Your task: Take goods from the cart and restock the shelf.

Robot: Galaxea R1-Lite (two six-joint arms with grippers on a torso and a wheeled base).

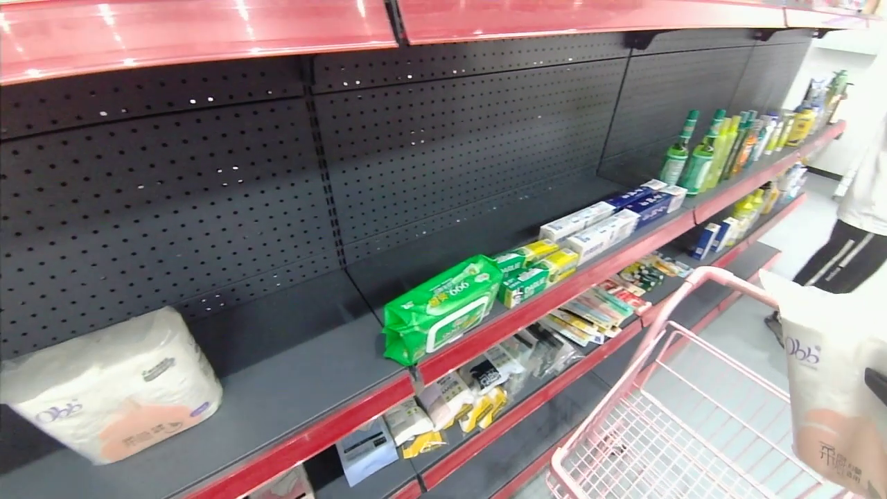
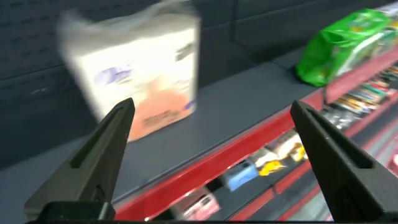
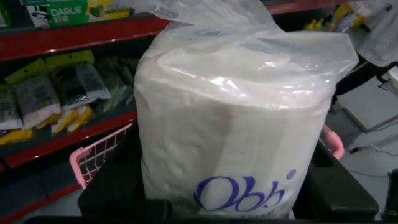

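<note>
A white toilet paper pack [image 1: 111, 384] stands on the dark shelf board [image 1: 291, 388] at the far left. My left gripper [image 2: 211, 130] hangs open in front of that pack [image 2: 137, 74], a short way off the shelf edge, with nothing between its fingers. At the far right, over the pink cart [image 1: 665, 416], a second toilet paper pack [image 1: 831, 388] is held up. My right gripper [image 3: 230, 199] is shut on this pack [image 3: 242, 124], with a black finger [image 3: 339, 193] at each side of its lower part.
A green wipes pack [image 1: 443, 308] lies on the same shelf board, with small boxes [image 1: 533, 270] and bottles [image 1: 700, 156] farther right. Bare shelf lies between the shelved pack and the wipes. Lower shelves hold packets [image 1: 478, 395]. A person's leg [image 1: 842, 260] shows beyond the cart.
</note>
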